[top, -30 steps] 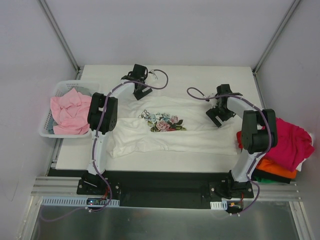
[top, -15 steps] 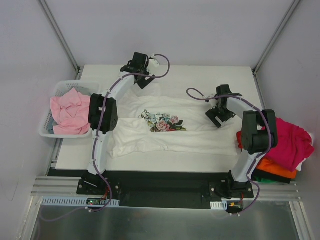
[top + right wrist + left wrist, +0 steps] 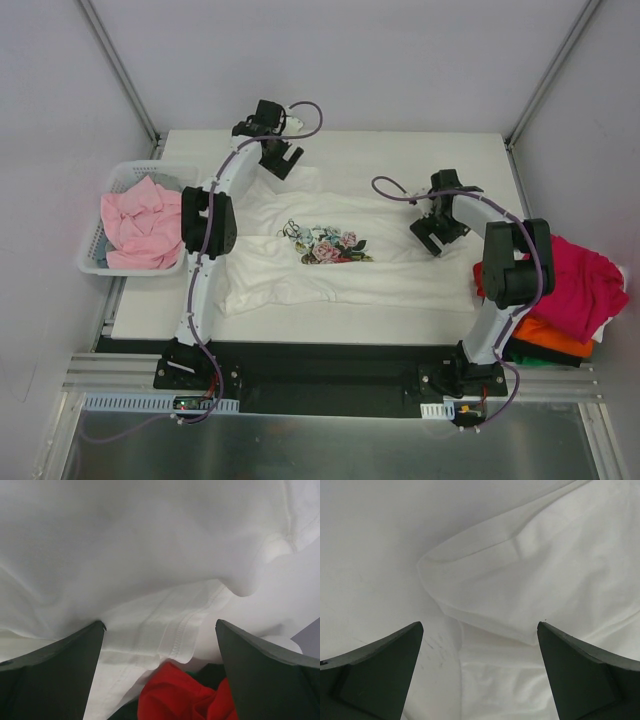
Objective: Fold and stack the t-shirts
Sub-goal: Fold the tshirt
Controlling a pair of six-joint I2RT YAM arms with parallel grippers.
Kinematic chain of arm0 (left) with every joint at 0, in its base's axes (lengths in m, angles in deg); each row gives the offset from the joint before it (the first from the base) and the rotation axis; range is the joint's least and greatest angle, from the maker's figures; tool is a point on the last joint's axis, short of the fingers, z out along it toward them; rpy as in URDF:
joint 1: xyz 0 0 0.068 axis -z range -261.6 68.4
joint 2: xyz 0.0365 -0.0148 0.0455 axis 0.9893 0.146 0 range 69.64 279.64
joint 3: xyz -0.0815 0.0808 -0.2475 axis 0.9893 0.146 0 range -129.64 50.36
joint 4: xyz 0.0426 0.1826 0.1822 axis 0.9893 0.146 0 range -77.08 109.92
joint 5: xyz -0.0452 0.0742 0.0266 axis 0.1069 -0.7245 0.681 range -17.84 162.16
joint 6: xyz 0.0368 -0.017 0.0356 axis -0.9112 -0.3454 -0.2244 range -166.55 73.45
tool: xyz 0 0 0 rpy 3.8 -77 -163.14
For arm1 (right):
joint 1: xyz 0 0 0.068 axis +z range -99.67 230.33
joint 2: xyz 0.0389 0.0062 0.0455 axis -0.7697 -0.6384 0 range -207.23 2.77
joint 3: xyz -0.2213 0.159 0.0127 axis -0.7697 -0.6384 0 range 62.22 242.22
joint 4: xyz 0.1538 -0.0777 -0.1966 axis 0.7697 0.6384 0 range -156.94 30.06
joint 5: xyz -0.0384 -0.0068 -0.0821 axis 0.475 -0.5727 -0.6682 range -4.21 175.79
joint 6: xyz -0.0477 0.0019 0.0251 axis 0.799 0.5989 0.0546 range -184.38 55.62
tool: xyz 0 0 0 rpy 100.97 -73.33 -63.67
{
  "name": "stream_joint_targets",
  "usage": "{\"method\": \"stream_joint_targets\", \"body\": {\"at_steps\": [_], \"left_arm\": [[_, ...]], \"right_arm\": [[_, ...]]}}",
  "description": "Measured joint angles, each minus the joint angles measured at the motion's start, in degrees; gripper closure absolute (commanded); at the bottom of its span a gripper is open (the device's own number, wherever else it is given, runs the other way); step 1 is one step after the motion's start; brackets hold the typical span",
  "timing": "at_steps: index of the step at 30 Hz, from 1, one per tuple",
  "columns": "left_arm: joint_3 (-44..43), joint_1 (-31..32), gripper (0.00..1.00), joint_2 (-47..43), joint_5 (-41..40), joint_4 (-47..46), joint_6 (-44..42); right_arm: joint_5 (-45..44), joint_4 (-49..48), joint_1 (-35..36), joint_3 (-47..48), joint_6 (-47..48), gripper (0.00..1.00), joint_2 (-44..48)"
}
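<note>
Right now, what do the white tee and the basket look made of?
White tee: soft matte knit cloth, likely cotton; it wrinkles and drapes, with a stitched hem. Basket: rigid white plastic, it seems; its lattice walls hold their shape, and the finish is too small to tell.

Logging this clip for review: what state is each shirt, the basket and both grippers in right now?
White flower-print t-shirt: spread on the table, print up, wrinkled.
Pink t-shirt: crumpled in the basket.
Magenta t-shirt: heaped with the orange t-shirt, right of the table.
Left gripper: open, empty.
Right gripper: open, empty.
</note>
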Motion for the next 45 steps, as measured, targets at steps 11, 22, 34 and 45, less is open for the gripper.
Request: {"method": "stream_joint_targets", "body": {"at_steps": [11, 22, 34, 45], "left_arm": [[-5.31, -4.22, 0.01, 5.01, 0.17, 3.58, 3.74], [-12.11, -5.05, 0.01, 10.69, 1.55, 5.05, 3.67], [-12.57, -5.05, 0.01, 10.75, 6.62, 4.22, 3.76], [-12.59, -5.05, 0.01, 10.78, 10.38, 0.02, 5.31]], "right_arm": [[0.24, 0.46, 0.76, 0.00, -0.46, 0.00, 0.00], [0.63, 1.49, 2.23, 0.00, -1.29, 0.00, 0.04], [1.20, 1.79, 2.89, 0.00, -1.51, 0.00, 0.09], [1.22, 2.03, 3.23, 0.00, -1.62, 0.00, 0.11]]}}
